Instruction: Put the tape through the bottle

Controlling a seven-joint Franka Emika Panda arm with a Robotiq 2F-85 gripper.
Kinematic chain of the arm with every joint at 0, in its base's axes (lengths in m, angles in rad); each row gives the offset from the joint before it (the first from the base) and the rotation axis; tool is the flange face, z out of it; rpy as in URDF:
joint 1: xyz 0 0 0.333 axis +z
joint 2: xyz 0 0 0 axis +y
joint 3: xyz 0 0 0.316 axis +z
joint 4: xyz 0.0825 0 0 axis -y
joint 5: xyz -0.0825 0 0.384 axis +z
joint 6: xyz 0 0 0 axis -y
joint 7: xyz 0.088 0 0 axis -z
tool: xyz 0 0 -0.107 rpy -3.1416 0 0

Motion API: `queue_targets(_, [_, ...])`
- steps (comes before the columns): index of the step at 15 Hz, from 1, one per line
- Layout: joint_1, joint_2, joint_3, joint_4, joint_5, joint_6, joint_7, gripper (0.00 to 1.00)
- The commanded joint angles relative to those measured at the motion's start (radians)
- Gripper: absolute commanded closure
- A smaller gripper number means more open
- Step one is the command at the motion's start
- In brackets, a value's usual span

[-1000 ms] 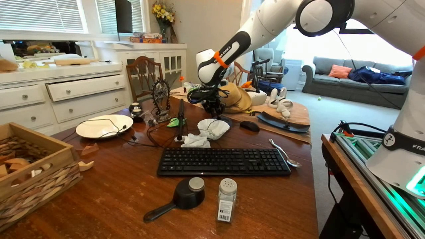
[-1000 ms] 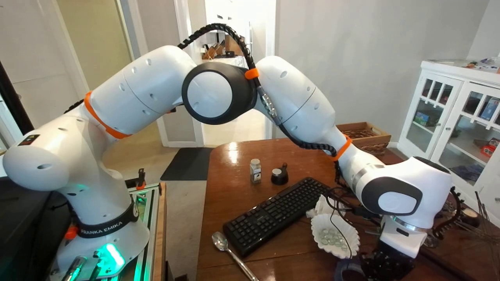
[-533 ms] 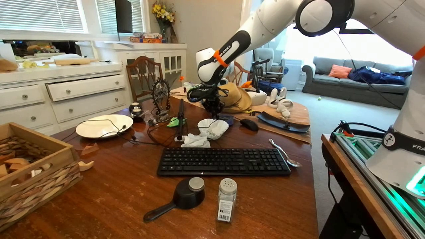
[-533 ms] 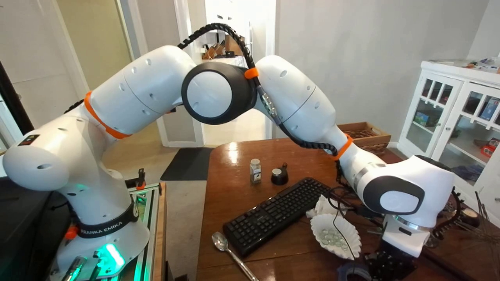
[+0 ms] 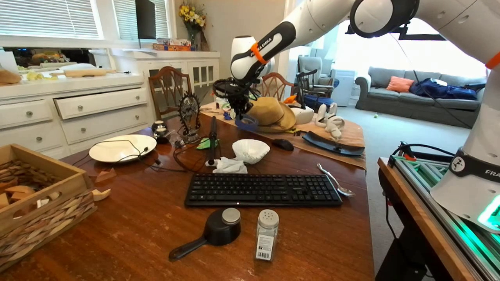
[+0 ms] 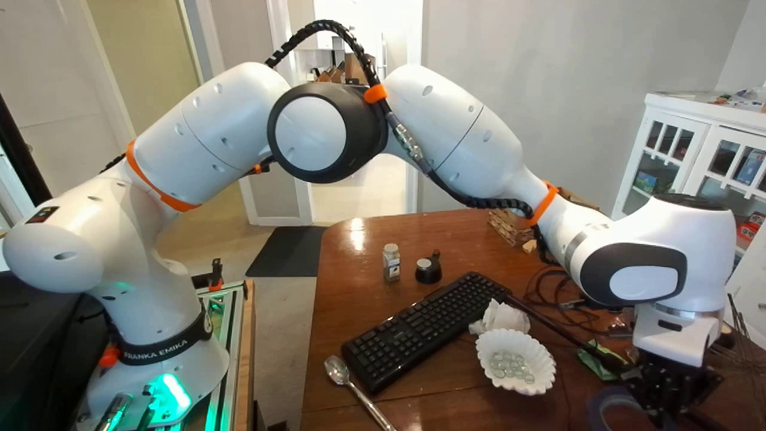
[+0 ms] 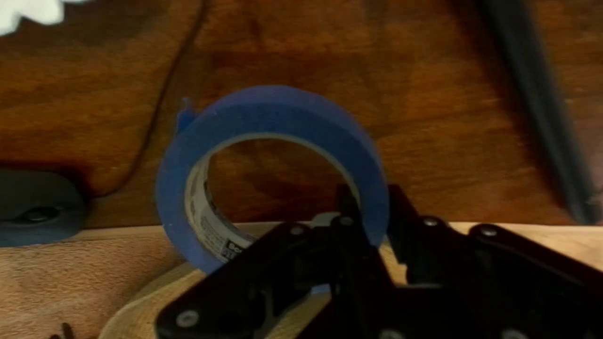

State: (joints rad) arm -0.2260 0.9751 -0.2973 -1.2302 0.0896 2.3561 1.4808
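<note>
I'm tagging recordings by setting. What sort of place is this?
Most likely a home, perhaps a dining room open to a living area: a grey sofa stands beyond the wooden table, and yellow flowers stand on a white cabinet.

In an exterior view, the bottle (image 6: 391, 267) stands near the table's (image 6: 358, 302) far left corner, behind the keyboard (image 6: 426, 330); spoon (image 6: 359, 394) by the left edge, tape (image 7: 271, 115) in the hand (image 7: 370, 207).

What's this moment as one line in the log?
hand: gripping blue tape | tape height: above table | bottle: upright, no tape around it | task: unfinished
</note>
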Motion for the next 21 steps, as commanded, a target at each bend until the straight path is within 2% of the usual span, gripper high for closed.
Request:
queue_targets(1, [0.02,-0.017,-0.013,-0.064,0.018,0.234,0.071,0.95])
queue_targets(2, [0.03,-0.019,-0.023,-0.091,0.009,0.313,0.093,0.95])
queue_targets(3, [0.034,-0.033,-0.021,-0.108,-0.001,0.285,0.083,0.95])
queue_targets(5, [0.011,-0.088,0.031,-0.146,0.005,0.154,-0.009,0.95])
queue_targets(10, [-0.029,-0.221,0.106,-0.178,0.047,-0.136,-0.21,0.95])
queue_targets(13, [-0.039,-0.282,0.116,-0.164,0.053,-0.329,-0.322,0.95])
queue_targets(16, [-0.021,-0.329,0.11,-0.21,0.033,-0.459,-0.417,0.95])
queue_targets(18, [-0.015,-0.313,0.103,-0.188,0.021,-0.569,-0.463,0.95])
queue_targets(19, [-0.01,-0.297,0.089,-0.156,0.033,-0.513,-0.421,0.8])
queue_targets(21, [-0.007,-0.296,0.089,-0.164,0.032,-0.553,-0.445,0.8])
